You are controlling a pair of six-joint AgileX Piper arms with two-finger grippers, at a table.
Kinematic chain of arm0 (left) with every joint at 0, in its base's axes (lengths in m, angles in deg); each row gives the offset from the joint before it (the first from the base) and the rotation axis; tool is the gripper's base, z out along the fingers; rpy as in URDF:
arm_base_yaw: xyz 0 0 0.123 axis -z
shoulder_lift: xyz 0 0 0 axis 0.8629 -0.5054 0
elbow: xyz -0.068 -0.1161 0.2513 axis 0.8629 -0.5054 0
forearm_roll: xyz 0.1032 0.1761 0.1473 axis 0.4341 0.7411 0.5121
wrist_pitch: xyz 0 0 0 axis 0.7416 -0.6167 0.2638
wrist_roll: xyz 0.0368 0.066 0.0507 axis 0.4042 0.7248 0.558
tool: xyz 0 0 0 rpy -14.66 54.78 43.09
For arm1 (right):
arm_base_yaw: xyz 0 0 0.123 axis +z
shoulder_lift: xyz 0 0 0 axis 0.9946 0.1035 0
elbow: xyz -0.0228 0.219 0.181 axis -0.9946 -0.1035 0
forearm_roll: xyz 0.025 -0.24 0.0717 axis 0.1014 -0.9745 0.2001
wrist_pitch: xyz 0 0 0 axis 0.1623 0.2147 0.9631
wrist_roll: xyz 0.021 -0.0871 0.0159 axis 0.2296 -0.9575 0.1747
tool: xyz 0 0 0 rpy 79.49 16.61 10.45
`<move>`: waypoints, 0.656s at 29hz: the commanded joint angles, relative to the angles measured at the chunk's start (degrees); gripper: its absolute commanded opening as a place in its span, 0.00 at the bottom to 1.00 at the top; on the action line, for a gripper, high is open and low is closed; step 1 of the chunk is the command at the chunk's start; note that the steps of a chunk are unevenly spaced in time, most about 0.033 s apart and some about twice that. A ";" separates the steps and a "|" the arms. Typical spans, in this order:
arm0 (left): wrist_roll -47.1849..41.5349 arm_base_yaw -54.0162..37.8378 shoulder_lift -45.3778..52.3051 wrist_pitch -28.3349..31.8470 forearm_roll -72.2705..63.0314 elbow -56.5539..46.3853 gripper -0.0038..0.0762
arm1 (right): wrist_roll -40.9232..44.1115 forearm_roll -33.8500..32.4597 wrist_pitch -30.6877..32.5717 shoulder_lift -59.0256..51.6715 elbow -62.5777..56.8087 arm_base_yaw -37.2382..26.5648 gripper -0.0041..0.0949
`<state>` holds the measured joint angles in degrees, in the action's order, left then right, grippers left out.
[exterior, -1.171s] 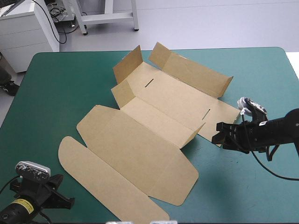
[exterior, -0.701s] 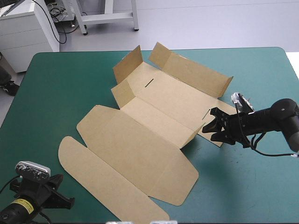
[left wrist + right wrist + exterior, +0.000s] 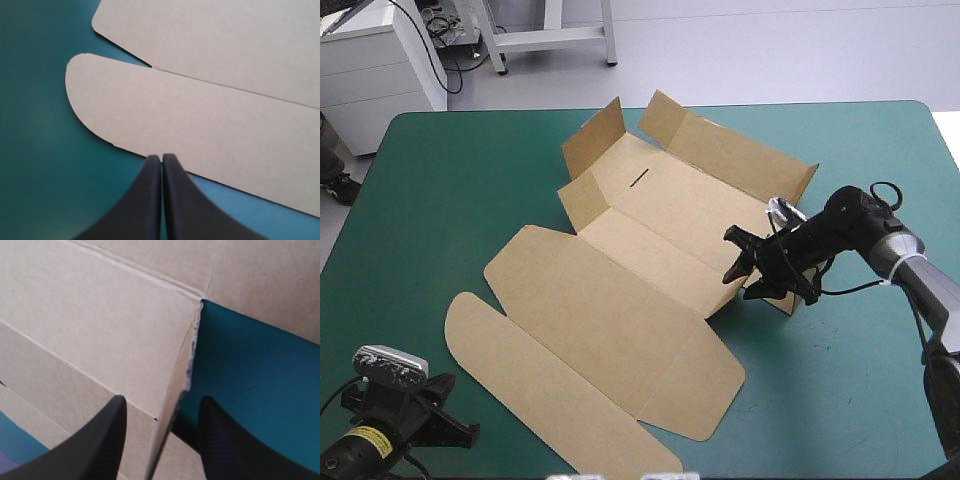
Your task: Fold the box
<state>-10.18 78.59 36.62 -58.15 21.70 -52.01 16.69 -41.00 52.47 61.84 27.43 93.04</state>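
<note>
Though mostly flat, box [image 3: 630,285] part-walled

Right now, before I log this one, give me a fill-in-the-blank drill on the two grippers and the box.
1. The right gripper has its jaws ____.
2. The raised flap of the brown box stands ____ those jaws.
3. The left gripper, at the table's near left corner, has its jaws ____.

Missing words: open; between; shut.
</note>
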 commanded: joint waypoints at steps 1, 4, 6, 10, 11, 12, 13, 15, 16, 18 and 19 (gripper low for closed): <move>-0.07 0.10 -0.67 3.56 -0.31 1.52 0.04 | 2.69 0.81 0.27 -2.10 1.91 0.06 0.47; -0.07 0.10 -0.67 3.56 -0.31 1.52 0.04 | 4.65 0.25 0.40 -2.10 1.91 0.45 0.46; -0.07 0.10 -0.67 3.56 -0.31 1.52 0.04 | 6.95 -1.40 0.29 -2.10 1.91 1.21 0.44; -0.07 0.10 -0.67 3.56 -0.31 1.52 0.04 | 10.46 -5.45 -1.60 -2.10 1.91 2.05 0.38; -0.07 0.10 -0.67 3.56 -0.31 1.52 0.04 | 11.13 -5.74 -1.78 -2.10 1.91 2.05 0.37; -0.07 0.10 -0.67 3.56 -0.31 1.52 0.04 | 11.34 -6.01 -2.35 -2.10 1.91 2.05 0.35; -0.07 0.10 -0.67 3.56 -0.31 1.52 0.04 | 11.34 -6.01 -2.66 -2.10 1.91 2.05 0.34; -0.07 0.10 -0.67 3.56 -0.31 1.52 0.04 | 11.34 -5.33 -3.43 -2.10 1.91 2.05 0.32; -0.07 0.10 -0.67 3.56 -0.31 1.52 0.04 | 11.34 -5.06 -3.53 -2.10 1.91 2.05 0.30; -0.07 0.10 -0.67 3.56 -0.31 1.52 0.04 | 11.34 -4.38 -3.53 -2.10 1.91 2.05 0.24; -0.07 0.10 -0.67 3.56 -0.31 1.52 0.04 | 11.34 -4.39 -3.53 -2.10 1.91 2.05 0.20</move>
<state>-10.18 78.59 36.62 -58.15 21.70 -52.01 28.08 -47.46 49.43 61.84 27.62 95.03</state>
